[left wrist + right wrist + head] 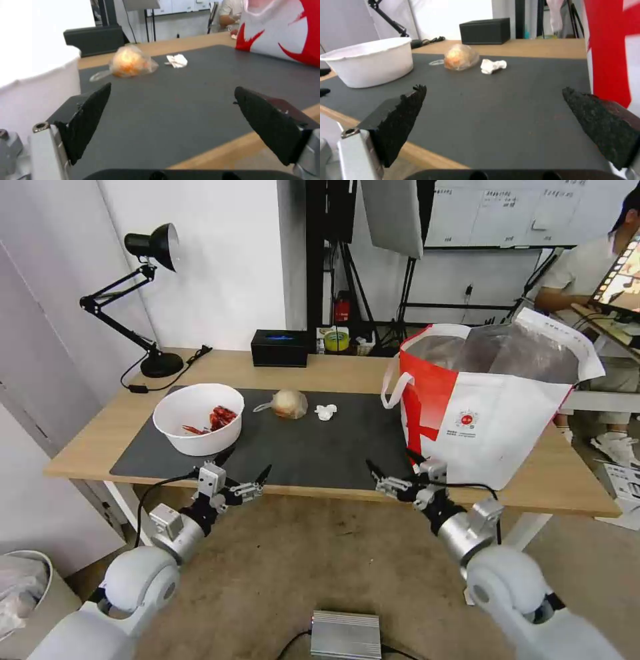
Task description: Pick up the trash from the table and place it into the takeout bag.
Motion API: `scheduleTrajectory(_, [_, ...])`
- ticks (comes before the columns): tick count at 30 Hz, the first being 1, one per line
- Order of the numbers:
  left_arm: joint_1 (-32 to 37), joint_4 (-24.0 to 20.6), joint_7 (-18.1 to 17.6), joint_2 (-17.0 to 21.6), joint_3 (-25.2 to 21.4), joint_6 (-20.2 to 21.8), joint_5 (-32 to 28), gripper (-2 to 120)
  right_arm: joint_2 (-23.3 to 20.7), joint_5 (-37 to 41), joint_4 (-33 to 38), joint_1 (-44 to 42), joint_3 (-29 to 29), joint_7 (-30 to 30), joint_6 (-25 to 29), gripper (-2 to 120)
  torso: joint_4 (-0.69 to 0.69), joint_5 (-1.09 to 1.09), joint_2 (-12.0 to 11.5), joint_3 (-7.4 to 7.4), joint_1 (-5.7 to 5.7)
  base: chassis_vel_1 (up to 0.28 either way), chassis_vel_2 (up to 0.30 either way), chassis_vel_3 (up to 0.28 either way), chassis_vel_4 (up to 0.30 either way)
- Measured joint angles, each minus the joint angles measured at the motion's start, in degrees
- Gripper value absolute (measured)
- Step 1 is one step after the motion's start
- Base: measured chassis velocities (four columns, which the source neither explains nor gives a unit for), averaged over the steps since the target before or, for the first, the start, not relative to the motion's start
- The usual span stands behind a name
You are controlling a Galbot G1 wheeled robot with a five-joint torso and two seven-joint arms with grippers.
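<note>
On the table [333, 370] lies a dark grey mat with trash on it. A white bowl [198, 419] holding red shells stands at the mat's left. A clear bag with a tan lump [289, 404] lies mid-mat, and a crumpled white tissue [325, 411] is just right of it. The takeout bag [490, 407] stands open at the right, foil lining showing. My left gripper [244, 471] hovers open at the table's front edge, just below the bowl. My right gripper [392, 469] is open at the front edge beside the takeout bag's lower left corner. Both grippers hold nothing.
A black box [280, 347] and a black desk lamp [152, 300] stand at the table's back. A roll of tape [336, 341] sits behind the table. On the floor below me lies a silver box [345, 635]. A person sits at a desk behind the takeout bag.
</note>
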Motion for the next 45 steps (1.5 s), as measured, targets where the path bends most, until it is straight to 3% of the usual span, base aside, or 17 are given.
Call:
scheduleTrajectory(38, [3.89, 0.97, 0.25, -1.39, -0.49, -2.13, 3.01, 100, 2.45, 0.52, -2.43, -0.7, -1.3, 0.37, 0.52, 100, 0.0, 0.0, 0.0, 0.0, 0.0, 0.0, 0.0, 0.0, 0.0])
scheduleTrajectory(45, [3.93, 1.1, 0.26, -1.34, -0.57, -2.29, 3.15, 100, 1.46, 2.87, -4.17, 3.88, -4.29, 1.93, -0.55, 100, 0.0, 0.0, 0.0, 0.0, 0.0, 0.0, 0.0, 0.0, 0.0])
